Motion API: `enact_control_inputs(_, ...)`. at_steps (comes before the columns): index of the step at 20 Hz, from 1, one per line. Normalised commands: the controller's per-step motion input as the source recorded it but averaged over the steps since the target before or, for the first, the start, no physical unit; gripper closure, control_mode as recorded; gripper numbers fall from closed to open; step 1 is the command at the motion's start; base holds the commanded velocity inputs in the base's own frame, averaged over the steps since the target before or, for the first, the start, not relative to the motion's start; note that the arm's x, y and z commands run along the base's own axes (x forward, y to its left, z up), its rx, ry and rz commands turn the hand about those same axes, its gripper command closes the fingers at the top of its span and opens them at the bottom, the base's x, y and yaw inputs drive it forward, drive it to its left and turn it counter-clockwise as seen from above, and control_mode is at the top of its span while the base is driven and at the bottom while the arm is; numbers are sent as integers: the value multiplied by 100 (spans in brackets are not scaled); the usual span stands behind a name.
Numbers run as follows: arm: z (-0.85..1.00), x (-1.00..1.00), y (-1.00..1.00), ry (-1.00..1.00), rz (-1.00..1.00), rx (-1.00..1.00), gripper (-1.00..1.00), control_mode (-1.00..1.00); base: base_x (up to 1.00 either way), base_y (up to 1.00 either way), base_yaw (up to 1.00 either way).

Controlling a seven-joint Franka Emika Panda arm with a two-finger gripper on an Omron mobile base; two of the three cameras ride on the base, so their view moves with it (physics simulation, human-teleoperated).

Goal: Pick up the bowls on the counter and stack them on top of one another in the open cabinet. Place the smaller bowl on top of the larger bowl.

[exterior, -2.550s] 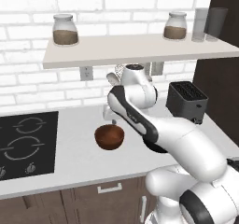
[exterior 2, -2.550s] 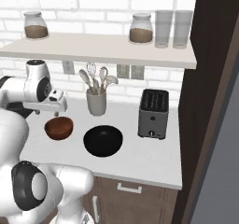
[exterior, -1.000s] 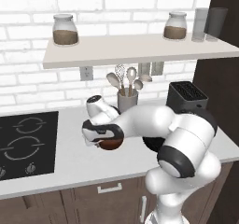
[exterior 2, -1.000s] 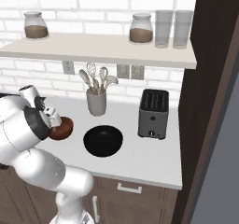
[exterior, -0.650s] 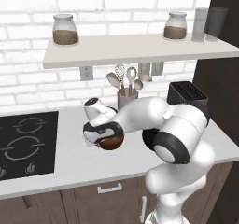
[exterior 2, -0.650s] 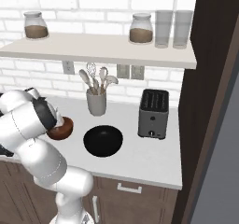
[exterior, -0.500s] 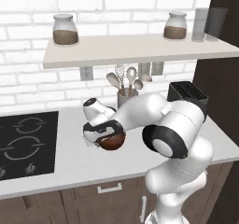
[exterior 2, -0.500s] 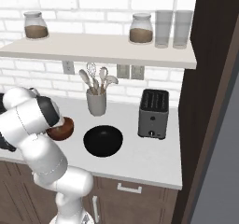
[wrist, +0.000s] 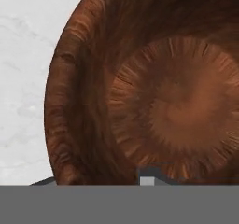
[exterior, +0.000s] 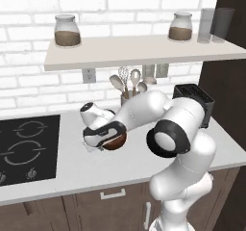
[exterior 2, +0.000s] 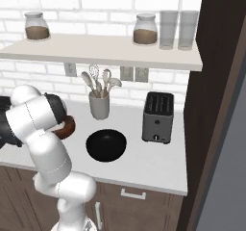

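Observation:
The smaller bowl [exterior: 116, 141], reddish-brown and glossy, is held just above the counter [exterior: 72, 167], right of the cooktop. My gripper [exterior: 105, 137] is bent low over its left side. In the hand view the smaller bowl [wrist: 163, 101] is very close, and the gripper [wrist: 95, 182] is closed with a fingertip on each side of the bowl's near wall. The larger bowl [exterior 2: 106, 145], wide and black, rests on the counter [exterior 2: 144, 162] right of the smaller bowl [exterior 2: 66, 127]. The open cabinet [exterior: 144, 49] runs along the brick wall above.
A grey utensil holder [exterior 2: 100, 107] stands behind the bowls and a toaster [exterior 2: 158, 110] to their right. The black cooktop [exterior: 26, 148] lies at the left. Jars [exterior: 67, 31] and glasses [exterior 2: 178, 30] stand on the shelf. A dark tall unit [exterior 2: 221, 105] closes the right side.
The arm has swung down from above the counter and brought the gripper onto the rim of the brown bowl. The brown bowl has been lifted a little; the black bowl has not moved.

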Motion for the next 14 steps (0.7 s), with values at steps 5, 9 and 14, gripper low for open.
enact_control_inputs(5, 4, 0, 0, -3, 0, 0, 100, -100, 0, 0, 0)
enact_control_inputs(9, 63, -31, -9, -27, -1, 0, 100, -100, 0, 0, 0)
enact_control_inputs(14, 95, -30, -24, -27, -11, 0, 100, -100, 0, 0, 0)
